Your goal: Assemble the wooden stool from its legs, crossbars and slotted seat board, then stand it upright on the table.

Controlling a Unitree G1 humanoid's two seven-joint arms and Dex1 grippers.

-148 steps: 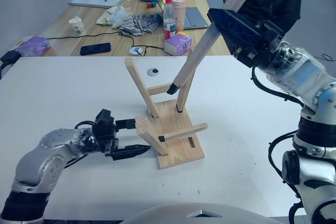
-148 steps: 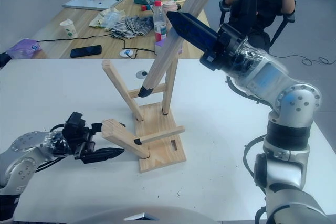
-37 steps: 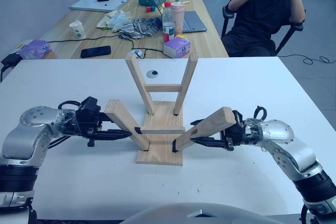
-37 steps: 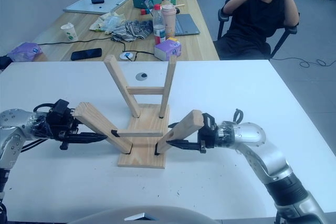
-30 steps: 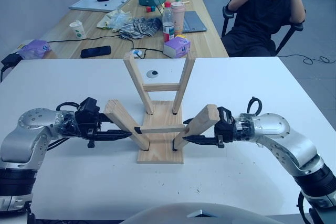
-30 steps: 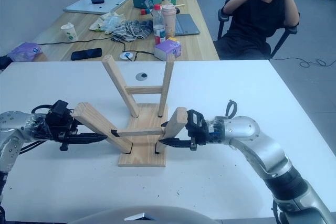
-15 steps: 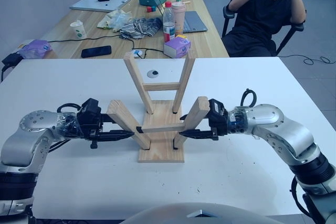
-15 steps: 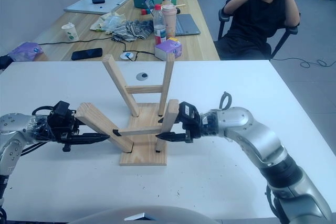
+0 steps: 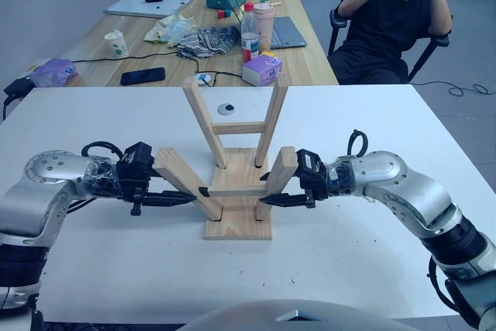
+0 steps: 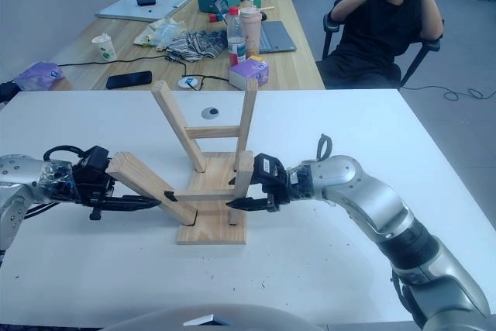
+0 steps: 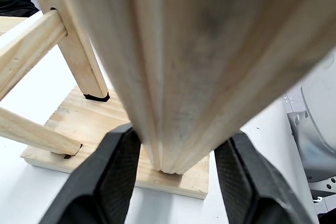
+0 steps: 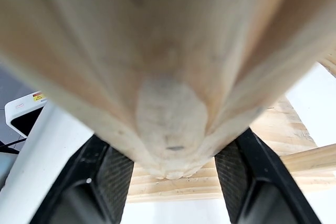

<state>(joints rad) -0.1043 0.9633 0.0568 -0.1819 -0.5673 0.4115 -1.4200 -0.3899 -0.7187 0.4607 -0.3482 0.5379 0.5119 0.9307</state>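
**Left gripper [image 9: 183,197] and right gripper [image 9: 273,194] each clamped on a leg**

The pale wooden slotted seat board [image 9: 237,227] lies flat on the white table [image 9: 356,114], legs pointing up. The left gripper's jaws press both sides of the near left leg [image 9: 184,181], which leans outward. The right gripper's jaws squeeze the near right leg [image 9: 279,174] (steeper, its lower end on the board). A thin crossbar [image 9: 236,190] spans between them. Behind, two far legs [image 9: 202,123] stand joined by a second crossbar [image 9: 237,128].

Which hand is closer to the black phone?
Left. The left hand grips the near-left leg on the phone's side; the right hand grips the near-right leg, farther across.
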